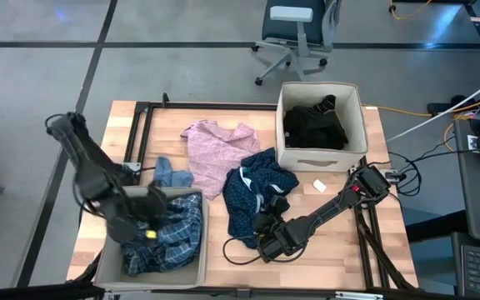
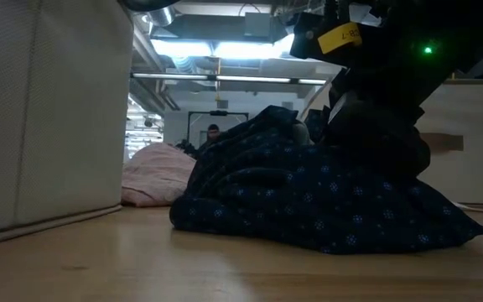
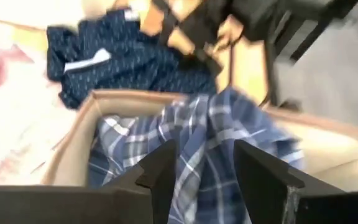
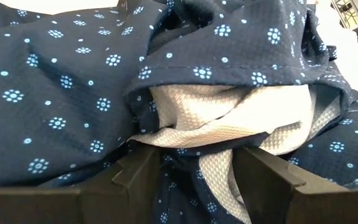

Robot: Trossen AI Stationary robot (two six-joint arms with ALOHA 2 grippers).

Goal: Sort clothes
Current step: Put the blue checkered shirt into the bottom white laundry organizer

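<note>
Nearest the front edge of the pale wooden table, the beige bin at the left corner holds the blue-white plaid shirt. The left hand hangs just over that shirt with its fingers spread apart and nothing between them.

Beside it, toward the middle of the table, the right hand lies low against the dark blue dotted garment, a crumpled heap resting on the wood. Its fingers stand apart on either side of a fold of that garment and the white cloth tucked inside it; whether they pinch the fabric I cannot tell.

Farther back, the small blue denim item lies by the first bin's far rim, and the pink patterned top is spread on the table. At the far right stands a second beige bin with black pieces in it.

Beyond the table is grey floor with an office chair. The low view shows ceiling lights and a person far off.
</note>
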